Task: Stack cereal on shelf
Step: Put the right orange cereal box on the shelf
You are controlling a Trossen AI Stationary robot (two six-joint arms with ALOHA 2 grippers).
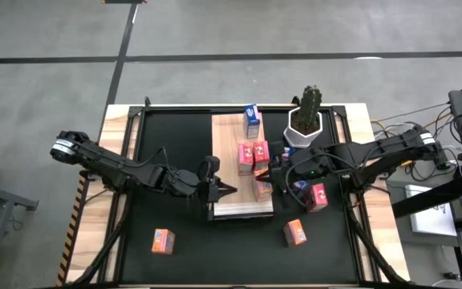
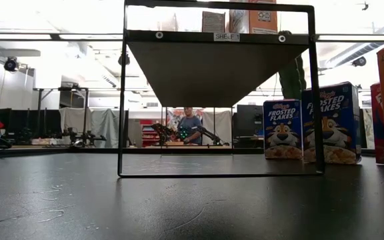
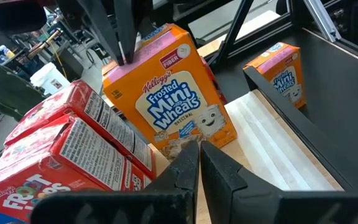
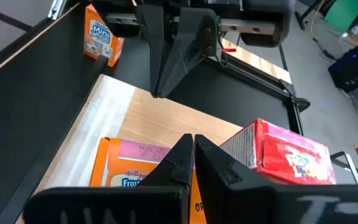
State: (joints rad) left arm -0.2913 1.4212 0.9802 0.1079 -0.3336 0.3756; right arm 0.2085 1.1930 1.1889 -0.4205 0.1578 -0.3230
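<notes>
Orange cereal box (image 3: 178,99) stands on the wooden shelf (image 1: 229,135) between both grippers' clenched, empty fingers (image 3: 191,163).

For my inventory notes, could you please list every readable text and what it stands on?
"SHELF 1": white label on black metal shelf frame.
"FROSTED FLAKES": blue cardboard cereal boxes.
"Kellogg's Frosted Mini Wheats", "FIBER": orange cardboard cereal box.
"FROOT": red cardboard cereal box.
Its side print: too small to read.
</notes>
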